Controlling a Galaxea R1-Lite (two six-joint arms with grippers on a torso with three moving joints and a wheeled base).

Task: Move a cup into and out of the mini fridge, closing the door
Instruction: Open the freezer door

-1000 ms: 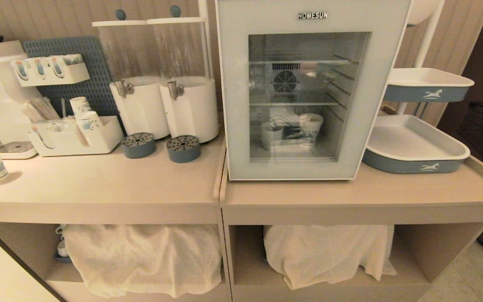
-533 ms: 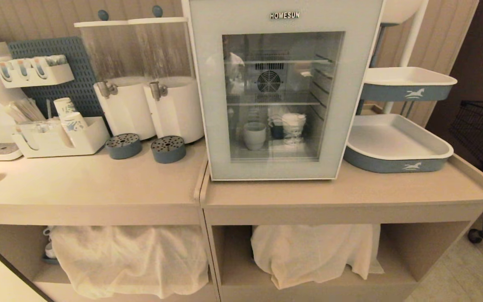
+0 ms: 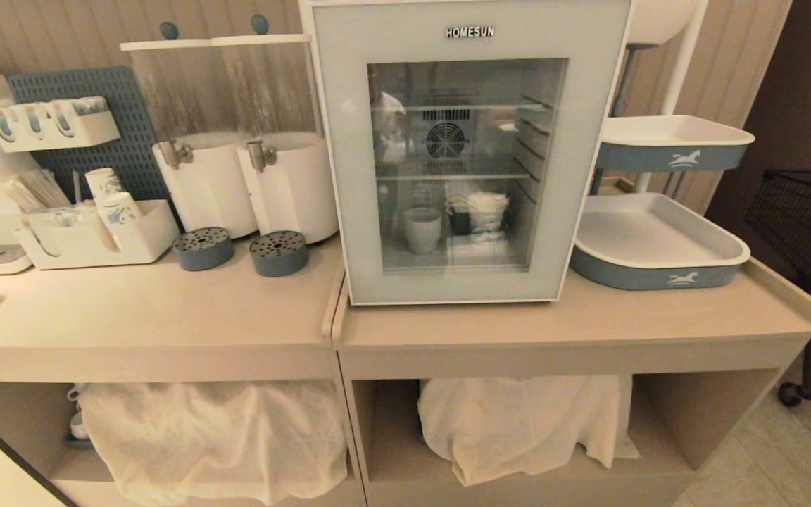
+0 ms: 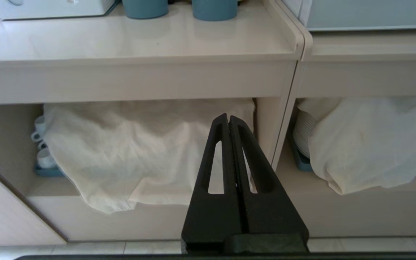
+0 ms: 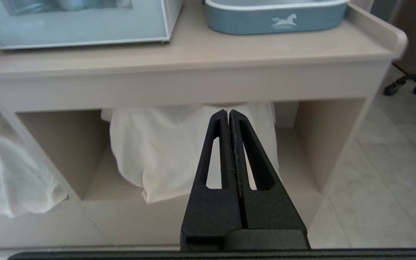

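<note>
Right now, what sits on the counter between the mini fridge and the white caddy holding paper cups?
In the head view, two white drink dispensers and two round blue drip trays sit between the mini fridge and the caddy.

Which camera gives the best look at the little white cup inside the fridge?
The head view: the cup shows through the shut glass door. The left wrist view misses it; the right wrist view only clips the window's lower edge.

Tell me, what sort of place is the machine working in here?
Most likely a self-serve drinks corner, as in a café or office pantry. Two drink dispensers with taps stand on the counter, next to a rack of paper cups, a HOMESUN mini fridge and serving trays.
</note>
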